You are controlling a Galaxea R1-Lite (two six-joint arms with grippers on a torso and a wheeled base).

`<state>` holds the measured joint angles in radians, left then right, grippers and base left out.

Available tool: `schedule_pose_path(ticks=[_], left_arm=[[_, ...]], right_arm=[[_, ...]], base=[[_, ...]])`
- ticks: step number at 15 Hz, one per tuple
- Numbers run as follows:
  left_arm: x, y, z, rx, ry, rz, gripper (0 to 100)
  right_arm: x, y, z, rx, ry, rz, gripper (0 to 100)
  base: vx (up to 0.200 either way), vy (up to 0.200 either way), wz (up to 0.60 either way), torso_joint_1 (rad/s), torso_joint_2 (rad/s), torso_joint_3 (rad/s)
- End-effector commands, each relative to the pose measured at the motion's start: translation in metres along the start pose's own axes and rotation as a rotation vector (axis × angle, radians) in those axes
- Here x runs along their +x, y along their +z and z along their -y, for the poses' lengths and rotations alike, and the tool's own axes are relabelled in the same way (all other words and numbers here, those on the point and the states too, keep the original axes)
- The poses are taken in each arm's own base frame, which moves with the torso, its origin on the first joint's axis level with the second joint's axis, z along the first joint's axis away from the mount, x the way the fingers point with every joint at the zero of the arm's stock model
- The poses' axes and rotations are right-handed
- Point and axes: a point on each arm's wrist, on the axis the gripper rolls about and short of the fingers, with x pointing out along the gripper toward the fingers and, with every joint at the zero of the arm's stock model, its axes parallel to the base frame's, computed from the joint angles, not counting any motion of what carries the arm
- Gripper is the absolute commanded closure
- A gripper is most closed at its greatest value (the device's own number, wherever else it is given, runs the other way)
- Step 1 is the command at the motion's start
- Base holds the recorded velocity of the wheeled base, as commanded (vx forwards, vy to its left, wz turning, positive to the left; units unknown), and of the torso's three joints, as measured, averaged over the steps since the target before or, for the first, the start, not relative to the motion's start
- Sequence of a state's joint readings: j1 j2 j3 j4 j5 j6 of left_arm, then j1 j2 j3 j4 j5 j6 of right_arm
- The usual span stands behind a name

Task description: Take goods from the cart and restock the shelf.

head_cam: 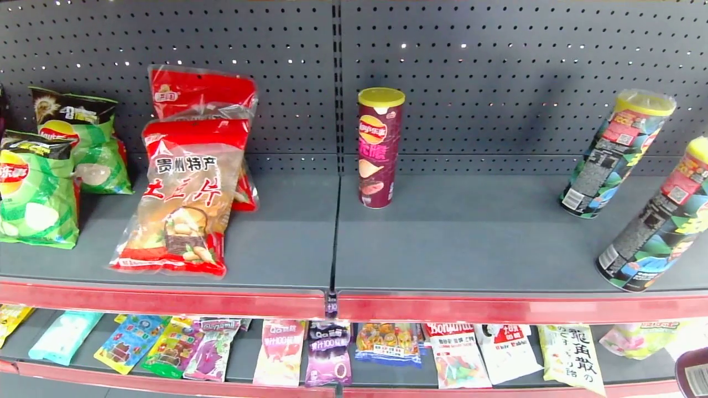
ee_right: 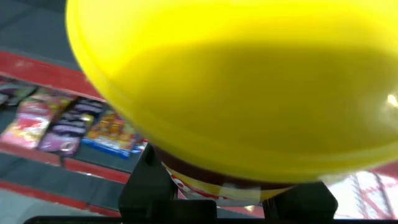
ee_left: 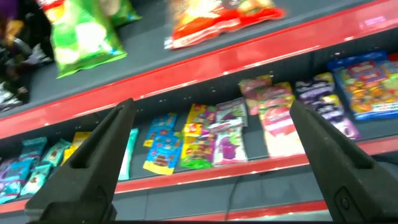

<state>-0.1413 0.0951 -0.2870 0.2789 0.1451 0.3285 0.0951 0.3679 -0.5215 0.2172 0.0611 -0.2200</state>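
Note:
My right gripper (ee_right: 227, 198) is shut on a purple chip can with a yellow lid (ee_right: 236, 81), its dark fingers (ee_right: 149, 190) clamping the body just under the lid. The bottom of that can (head_cam: 694, 373) peeks in at the head view's lower right corner, below and in front of the upper shelf (head_cam: 442, 249). A matching purple can (head_cam: 379, 148) stands upright at mid-shelf. My left gripper (ee_left: 211, 106) is open and holds nothing, facing the lower shelf's snack packets (ee_left: 211, 137).
Green chip bags (head_cam: 38, 188) and red crisp bags (head_cam: 185, 204) fill the upper shelf's left half. Two dark patterned cans (head_cam: 614, 155) lean at the far right. Bare shelf lies either side of the standing can. The red shelf lip (head_cam: 498, 307) runs along the front.

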Motion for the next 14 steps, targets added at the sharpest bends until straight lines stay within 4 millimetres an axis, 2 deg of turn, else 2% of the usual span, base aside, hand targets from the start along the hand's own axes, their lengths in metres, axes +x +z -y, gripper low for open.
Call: schedule_pose_path(ticks=[1, 4, 7, 12, 14], left_arm=[[0.000, 0.000, 0.000, 0.001, 0.001, 0.001, 0], [0.000, 0.000, 0.000, 0.027, 0.001, -0.001, 0], [0.000, 0.000, 0.000, 0.035, 0.002, -0.001, 0], [0.000, 0.000, 0.000, 0.035, 0.004, -0.004, 0], [0.000, 0.000, 0.000, 0.037, 0.001, -0.001, 0]], right_arm=[[0.009, 0.004, 0.001, -0.007, 0.027, -0.029, 100], [0.015, 0.009, 0.002, -0.047, 0.045, -0.045, 100], [0.022, 0.009, -0.001, -0.039, 0.230, -0.040, 100], [0.029, 0.014, 0.000, -0.039, 0.264, -0.054, 100], [0.031, 0.015, 0.000, -0.038, 0.286, -0.053, 100]], base=[[0.000, 0.000, 0.00, 0.000, 0.00, 0.000], [0.000, 0.000, 0.00, 0.000, 0.00, 0.000], [0.000, 0.000, 0.00, 0.000, 0.00, 0.000], [0.200, 0.000, 0.00, -0.002, 0.00, 0.005], [0.000, 0.000, 0.00, 0.000, 0.00, 0.000]])
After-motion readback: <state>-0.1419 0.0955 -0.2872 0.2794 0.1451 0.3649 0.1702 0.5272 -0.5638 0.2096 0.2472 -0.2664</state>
